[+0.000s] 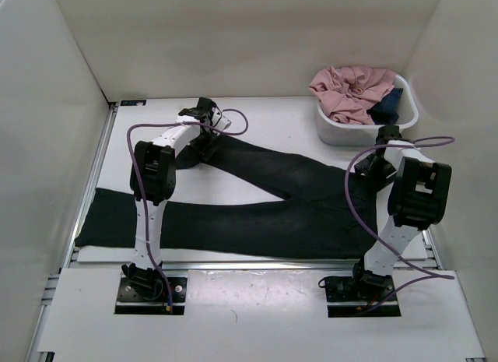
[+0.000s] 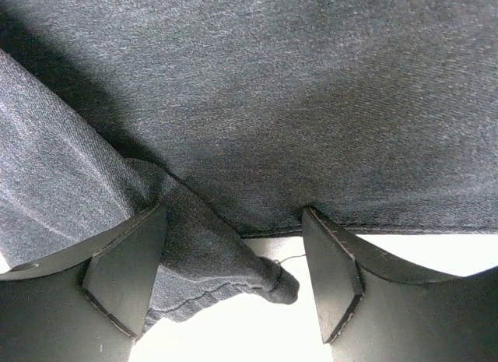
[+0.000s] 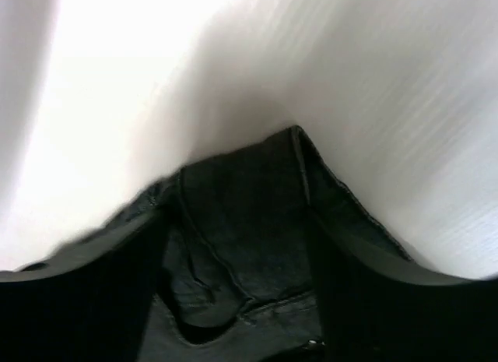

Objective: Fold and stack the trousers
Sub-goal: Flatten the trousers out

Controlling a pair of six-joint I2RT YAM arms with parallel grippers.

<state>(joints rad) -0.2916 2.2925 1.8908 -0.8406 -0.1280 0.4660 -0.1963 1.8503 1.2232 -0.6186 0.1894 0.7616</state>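
The black trousers (image 1: 272, 214) lie spread flat on the white table, waist at the right and both legs running left. The upper leg ends near the back left. My left gripper (image 1: 204, 150) is down on that leg end. In the left wrist view its fingers (image 2: 124, 276) stand apart, with a folded hem corner (image 2: 226, 261) of the trousers between them, against the left finger. My right gripper (image 1: 372, 169) is at the waist. In the blurred right wrist view (image 3: 237, 214) its fingers stand apart with dark waistband fabric (image 3: 241, 222) bunched between them.
A white tub (image 1: 334, 132) stands at the back right, holding a pink garment (image 1: 350, 89) and a small dark blue garment (image 1: 387, 109), just behind the right gripper. White walls close in the table on the left, back and right. Purple cables loop off both arms.
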